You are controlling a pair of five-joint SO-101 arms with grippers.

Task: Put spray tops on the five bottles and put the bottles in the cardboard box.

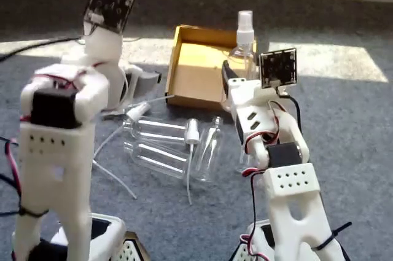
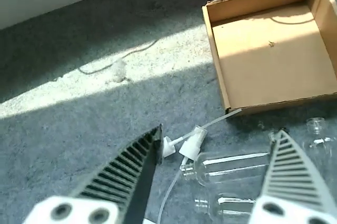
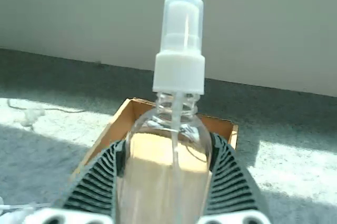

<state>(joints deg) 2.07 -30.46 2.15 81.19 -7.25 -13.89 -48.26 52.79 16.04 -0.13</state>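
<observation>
My right gripper [image 3: 168,149] is shut on a clear bottle [image 3: 167,174] with a white spray top [image 3: 179,45] fitted, held upright. In the high view this bottle [image 1: 243,49] stands over the near right part of the cardboard box [image 1: 184,83]. My left gripper [image 2: 220,132] is open above the carpet, with nothing between its fingers. Below it lie a loose spray top [image 2: 190,143] with its tube and two capless bottles [image 2: 231,163]. A third bottle [image 1: 210,143] and another loose spray top [image 1: 192,131] lie nearby.
The box [image 2: 274,50] is shallow and open, with nothing lying in it. Everything rests on grey carpet [image 1: 344,126] with sunlit patches. A thin cable [image 2: 113,60] runs across the carpet at the back. A wall closes the far side.
</observation>
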